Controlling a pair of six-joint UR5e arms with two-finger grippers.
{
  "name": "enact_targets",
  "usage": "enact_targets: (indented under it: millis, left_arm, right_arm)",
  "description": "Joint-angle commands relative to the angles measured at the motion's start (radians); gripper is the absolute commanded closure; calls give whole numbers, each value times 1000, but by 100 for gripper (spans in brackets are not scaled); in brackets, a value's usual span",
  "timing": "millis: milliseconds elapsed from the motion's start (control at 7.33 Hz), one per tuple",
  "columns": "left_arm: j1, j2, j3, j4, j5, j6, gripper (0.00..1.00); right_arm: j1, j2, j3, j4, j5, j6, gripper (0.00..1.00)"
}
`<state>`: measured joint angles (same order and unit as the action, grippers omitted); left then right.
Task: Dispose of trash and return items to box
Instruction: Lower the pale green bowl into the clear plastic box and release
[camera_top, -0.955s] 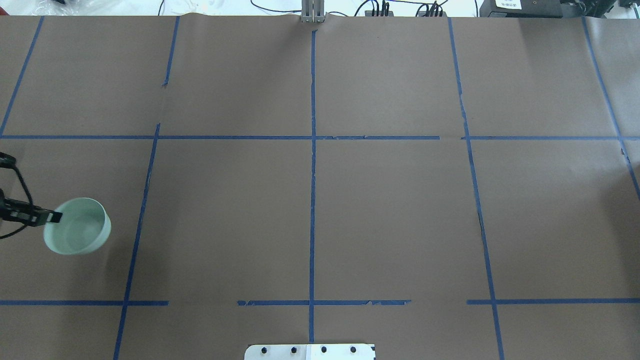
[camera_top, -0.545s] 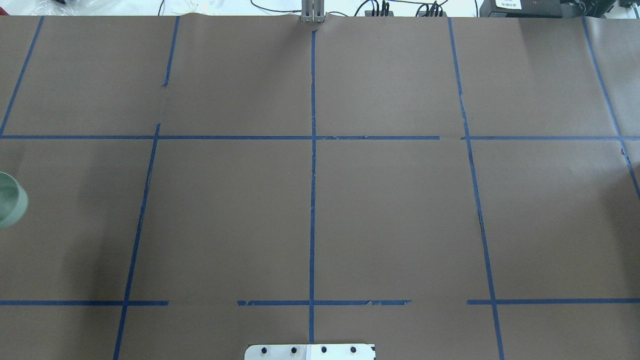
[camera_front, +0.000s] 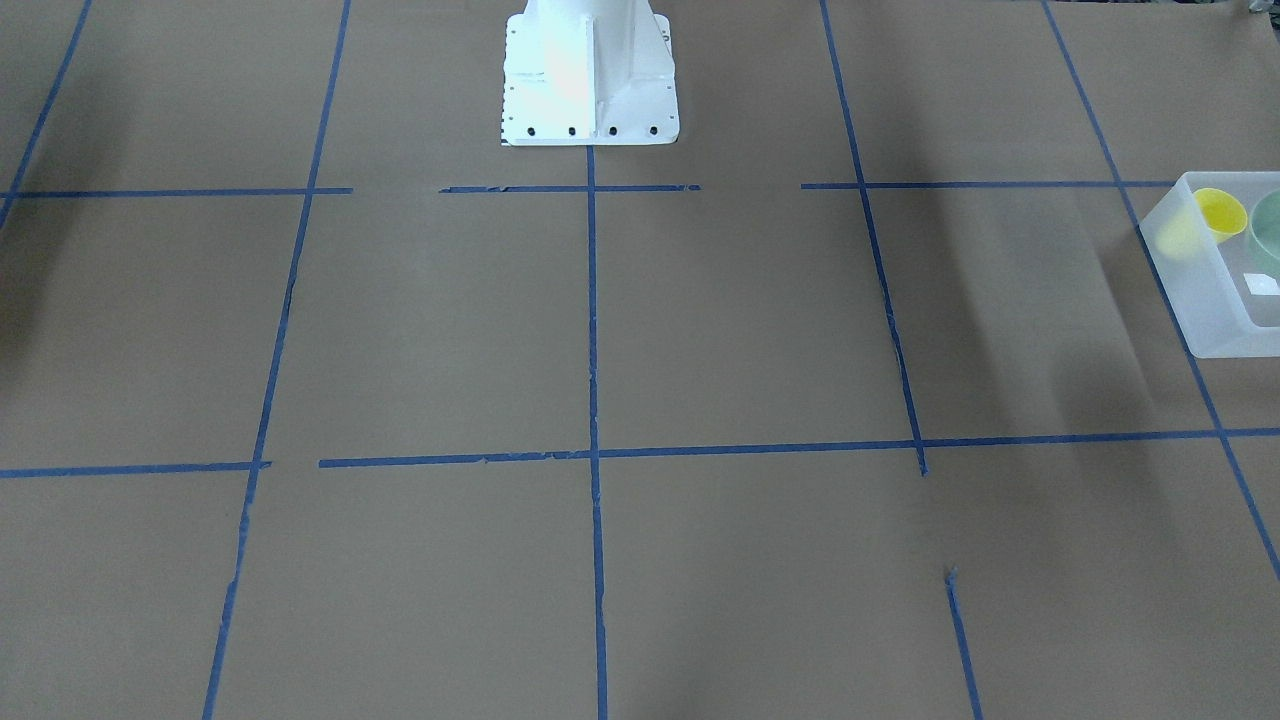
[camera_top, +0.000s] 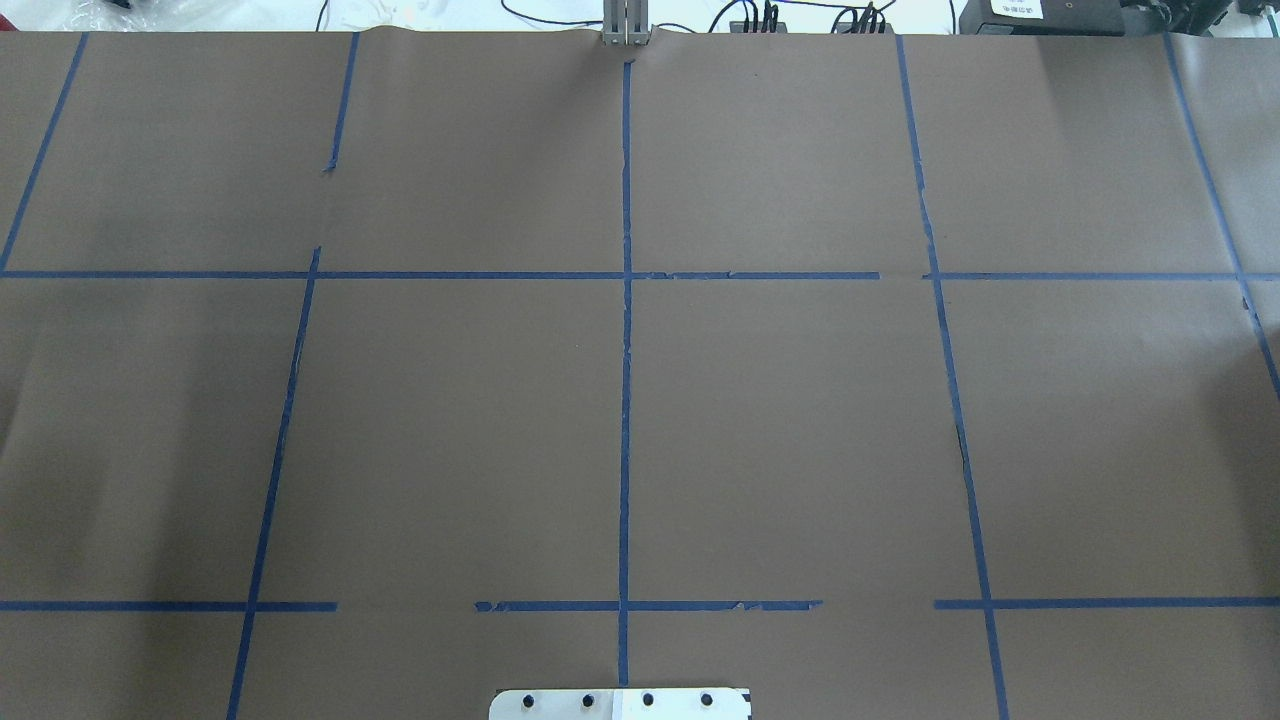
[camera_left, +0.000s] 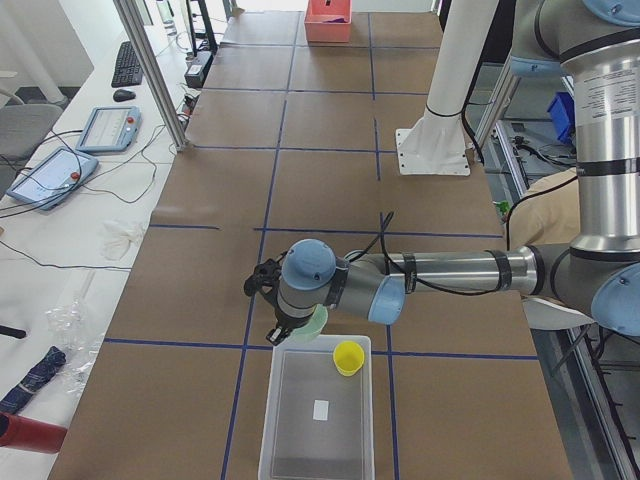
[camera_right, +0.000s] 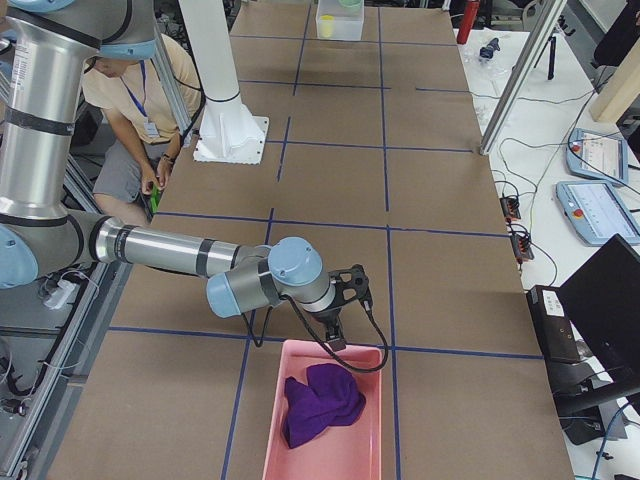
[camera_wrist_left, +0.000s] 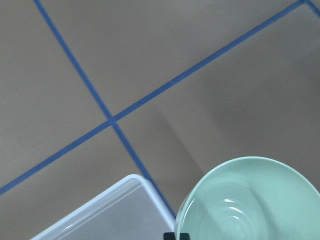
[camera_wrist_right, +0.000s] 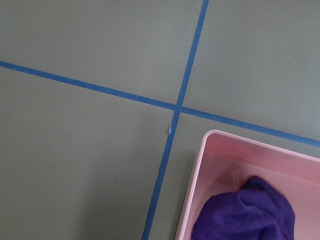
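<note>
Mint bowl (camera_wrist_left: 250, 200) clamped by L end effector (camera_left: 295, 335), at box (camera_front: 1200, 290) w/ cup (camera_left: 348, 356), R end effector (camera_right: 338, 338) unclear

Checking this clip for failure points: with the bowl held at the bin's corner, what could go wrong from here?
The bowl, pinched at its rim by the left tool, hangs mostly outside the corner wall of the bin. Released now, it might catch the rim and tip onto the table. The yellow cup sits just inside that same end, so the bowl could land on it or knock it over.
</note>
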<state>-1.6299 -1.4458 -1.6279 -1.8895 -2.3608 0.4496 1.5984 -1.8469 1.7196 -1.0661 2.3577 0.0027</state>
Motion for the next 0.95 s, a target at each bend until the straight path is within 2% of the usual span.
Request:
enact_targets:
  millis: [0, 136, 409, 545, 818]
  left_arm:
    - [-22, -39, 74, -2, 40, 11, 100]
    - [-21, -22, 72, -47, 41, -65, 100]
    - [-12, 74, 106, -262, 43, -168, 100]
    - [-5, 105, 109, -305, 43, -181, 100]
    - [74, 107, 108, -315, 41, -233, 100]
  right_arm:
    - [0, 0, 0, 2, 0, 0, 0]
    - [0, 0, 0, 0, -1, -1, 0]
    - [0, 2, 0, 2, -3, -1, 0]
    - [0, 2, 0, 2, -3, -1, 0]
    - [0, 2, 0, 2, -3, -1, 0]
